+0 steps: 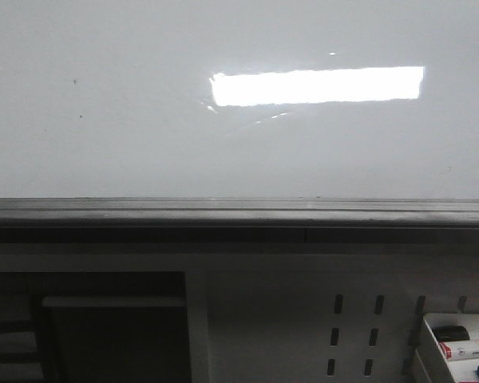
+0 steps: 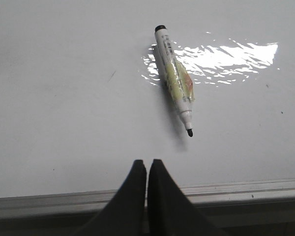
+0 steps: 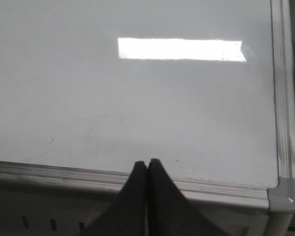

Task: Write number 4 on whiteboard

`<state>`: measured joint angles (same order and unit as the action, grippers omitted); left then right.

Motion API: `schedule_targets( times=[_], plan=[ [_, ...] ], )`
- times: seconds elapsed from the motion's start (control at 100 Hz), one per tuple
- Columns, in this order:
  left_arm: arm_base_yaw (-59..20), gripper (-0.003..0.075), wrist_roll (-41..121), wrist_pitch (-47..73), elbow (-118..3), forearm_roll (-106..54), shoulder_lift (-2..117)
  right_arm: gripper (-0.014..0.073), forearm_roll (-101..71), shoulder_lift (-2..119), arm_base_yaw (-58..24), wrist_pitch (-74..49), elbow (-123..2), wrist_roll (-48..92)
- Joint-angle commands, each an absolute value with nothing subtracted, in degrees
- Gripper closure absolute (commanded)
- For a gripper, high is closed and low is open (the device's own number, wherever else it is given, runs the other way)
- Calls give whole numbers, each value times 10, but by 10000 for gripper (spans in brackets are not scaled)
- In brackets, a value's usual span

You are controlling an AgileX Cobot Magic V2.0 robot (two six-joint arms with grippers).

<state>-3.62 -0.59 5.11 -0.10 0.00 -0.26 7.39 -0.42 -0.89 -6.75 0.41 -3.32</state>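
Observation:
The whiteboard [image 1: 144, 120] fills the upper half of the front view, glossy white with a dark grey frame edge, and bears no number 4, only tiny specks. In the left wrist view an uncapped marker [image 2: 174, 80] lies on the whiteboard [image 2: 64, 98], its black tip pointing toward my left gripper [image 2: 147, 162], which is shut and empty a short way from the tip, over the board's near edge. My right gripper [image 3: 147, 162] is shut and empty over the near frame of the whiteboard [image 3: 113, 98], close to its rounded corner [image 3: 285, 194]. Neither gripper shows in the front view.
Below the board's frame [image 1: 239, 214] is a grey perforated panel with slots [image 1: 355, 335]. A white tray [image 1: 459, 343] at the lower right holds spare markers. A dark opening [image 1: 112, 327] lies at the lower left.

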Motion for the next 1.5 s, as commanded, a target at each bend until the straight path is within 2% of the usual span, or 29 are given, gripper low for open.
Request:
schedule_targets(
  times=[0.0, 0.76, 1.0, 1.34, 1.49],
  plan=[
    [-37, 741, -11, 8, 14, 0, -19, 661, 79, -17, -10, -20, 16, -29],
    [-37, 741, -11, 8, 14, 0, -19, 661, 79, -17, -10, -14, 16, -29],
    [-37, 741, -11, -45, 11, -28, -19, 661, 74, -17, -10, 23, 12, -29],
    [-37, 741, -11, -43, -94, -56, -10, 661, 47, 15, -10, -46, -121, -29],
    [-37, 741, -11, 29, -169, -56, 25, 661, 47, 71, -10, -98, -189, -29]
  ],
)
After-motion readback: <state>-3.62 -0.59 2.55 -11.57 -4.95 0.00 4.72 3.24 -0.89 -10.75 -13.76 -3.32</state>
